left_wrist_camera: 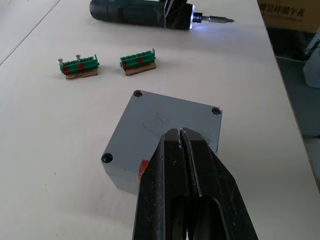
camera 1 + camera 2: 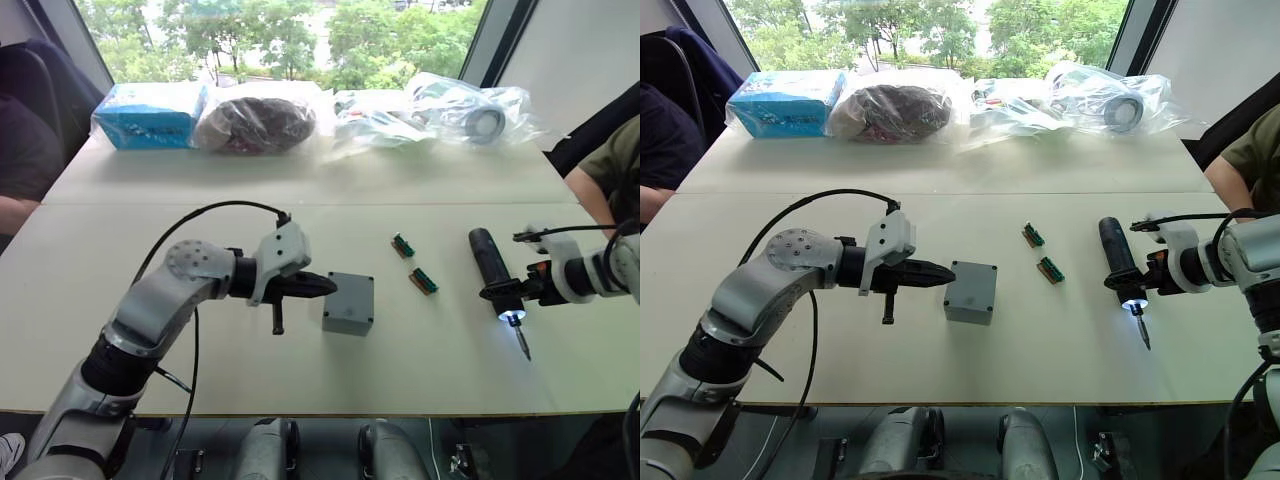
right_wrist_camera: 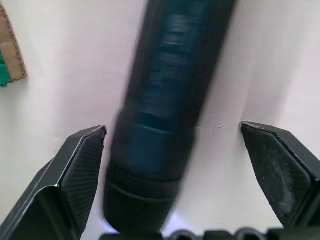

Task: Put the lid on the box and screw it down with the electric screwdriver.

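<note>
The lid (image 1: 167, 125) already sits on the box (image 2: 348, 303) near the middle of the table (image 2: 200, 230), with holes showing at its corners; whether any hold screws is too small to tell. A red mark shows on the box's side nearest the left arm. The left gripper (image 2: 318, 285) reaches in from the left with its fingers pressed together, holding nothing, the tips at the box's left edge and over the lid, seemingly steadying it.

The screwdriver (image 2: 497, 275) lies on the table to the right of the box, well apart from it, bit toward the near edge and its tip light on. The right gripper (image 3: 175, 150) has its fingers spread wide on either side of the tool's body, close to the lit end, having just let go of it. Two green terminal blocks (image 2: 413, 264) lie between the box and the screwdriver.

The step in hand looks like setting down the screwdriver. Next, the right fingers need to leave the screwdriver on the table and move left to the box, passing clear of the terminal blocks, while the left gripper keeps the lid from shifting.
</note>
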### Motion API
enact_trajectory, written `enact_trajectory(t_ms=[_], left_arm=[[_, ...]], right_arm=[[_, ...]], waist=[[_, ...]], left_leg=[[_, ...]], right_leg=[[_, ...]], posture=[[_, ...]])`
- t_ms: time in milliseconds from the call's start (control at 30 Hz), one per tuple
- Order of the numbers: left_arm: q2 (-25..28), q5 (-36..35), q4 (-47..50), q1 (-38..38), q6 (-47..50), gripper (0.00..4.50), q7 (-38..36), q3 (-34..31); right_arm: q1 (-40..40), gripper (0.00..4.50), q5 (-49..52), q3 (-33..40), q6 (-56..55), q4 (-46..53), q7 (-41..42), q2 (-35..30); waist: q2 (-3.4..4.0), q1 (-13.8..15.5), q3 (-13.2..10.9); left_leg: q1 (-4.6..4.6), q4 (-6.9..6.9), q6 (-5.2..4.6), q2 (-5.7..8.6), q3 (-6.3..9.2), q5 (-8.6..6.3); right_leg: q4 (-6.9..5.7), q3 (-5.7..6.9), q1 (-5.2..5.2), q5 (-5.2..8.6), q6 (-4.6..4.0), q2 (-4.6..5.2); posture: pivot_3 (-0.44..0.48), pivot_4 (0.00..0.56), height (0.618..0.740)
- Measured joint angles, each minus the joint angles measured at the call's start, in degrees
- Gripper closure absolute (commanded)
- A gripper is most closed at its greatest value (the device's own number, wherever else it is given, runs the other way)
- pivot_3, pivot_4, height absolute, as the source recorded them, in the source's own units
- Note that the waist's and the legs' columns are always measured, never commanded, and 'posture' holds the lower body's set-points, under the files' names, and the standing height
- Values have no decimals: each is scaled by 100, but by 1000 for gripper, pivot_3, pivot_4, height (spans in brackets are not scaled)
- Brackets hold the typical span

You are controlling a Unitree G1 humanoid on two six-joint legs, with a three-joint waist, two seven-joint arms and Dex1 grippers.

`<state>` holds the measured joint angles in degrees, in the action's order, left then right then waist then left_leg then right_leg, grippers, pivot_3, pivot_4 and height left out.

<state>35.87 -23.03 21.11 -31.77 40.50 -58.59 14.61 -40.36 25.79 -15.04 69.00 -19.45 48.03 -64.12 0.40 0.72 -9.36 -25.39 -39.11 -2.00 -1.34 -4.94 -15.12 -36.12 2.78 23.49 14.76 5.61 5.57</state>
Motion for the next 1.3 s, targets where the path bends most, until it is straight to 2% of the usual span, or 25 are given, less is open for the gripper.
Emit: enact_trajectory(t_ms=[67, 167, 300, 433, 567, 733, 833, 1067, 1300], left_arm=[[19, -2, -66, -5, -36, 4500, -5, -33], [207, 13, -370, -84, -188, 4500, -75, -128], [295, 82, -799, -347, -395, 4500, -170, -250], [346, 150, -1341, -456, -589, 4500, -284, -280], [366, 595, -1943, -453, -956, 4500, -297, -146], [108, 922, -2210, -382, -1269, 4500, -400, 232], [-240, 1014, -2302, -384, -1298, 4500, -396, 442], [-621, 1301, -2557, -451, -1448, 4500, -465, 751], [-1060, 1468, -3005, -782, -1635, 4500, -407, 755]], right_arm=[[3, 63, -251, -55, -345, 84, 151, -99], [-63, 63, -345, 77, -587, 924, 494, -472], [-269, 63, 232, 1021, -72, 2151, 658, -437], [555, 63, 1050, 1868, 481, 3507, 640, 43], [1710, 63, 1524, 2103, 538, 4645, 456, 632], [2177, 63, 1403, 1779, 145, 5282, -67, 1093], [2230, 63, 1160, 1276, -125, 5306, -356, 1376], [2300, 63, 955, 652, -321, 5348, -495, 1560], [2365, 63, 1303, 654, -60, 5531, -565, 1820]], waist=[[5, 1, -3], [21, -14, -17], [16, -27, -19], [-1, 21, -22], [-3, 13, -22], [-6, 12, -22], [-8, -1, -23], [-12, 17, -25], [-13, 2, -25]], left_leg=[[-2, 1, 0, 0, 0, 0], [-3, 4, 2, -5, -4, 1], [1, 7, 5, -19, 1, 2], [-2, 5, 7, -18, 14, 3], [-3, -4, 6, -4, 11, 3], [-1, -4, 5, -3, 14, 3], [-1, -4, 5, -2, 13, 3], [-1, -5, 5, -4, 19, 3], [0, -6, 4, -4, 21, 3]], right_leg=[[-1, 0, 3, 0, 1, 0], [-7, 0, 13, -2, 5, -1], [-7, 8, 9, -2, 6, -11], [-4, 22, -1, -2, 5, -9], [-4, 22, -6, -3, 5, 4], [-6, 22, -8, -3, 5, 4], [-7, 21, -6, -3, 6, 3], [-10, 25, -8, -3, 7, -1], [-10, 24, -9, -4, 7, -1]], posture=[[0, 150, 740], [0, 150, 740], [0, 150, 740], [0, 150, 740], [0, 150, 740], [0, 150, 740], [0, 150, 740], [0, 150, 740], [0, 150, 740]])
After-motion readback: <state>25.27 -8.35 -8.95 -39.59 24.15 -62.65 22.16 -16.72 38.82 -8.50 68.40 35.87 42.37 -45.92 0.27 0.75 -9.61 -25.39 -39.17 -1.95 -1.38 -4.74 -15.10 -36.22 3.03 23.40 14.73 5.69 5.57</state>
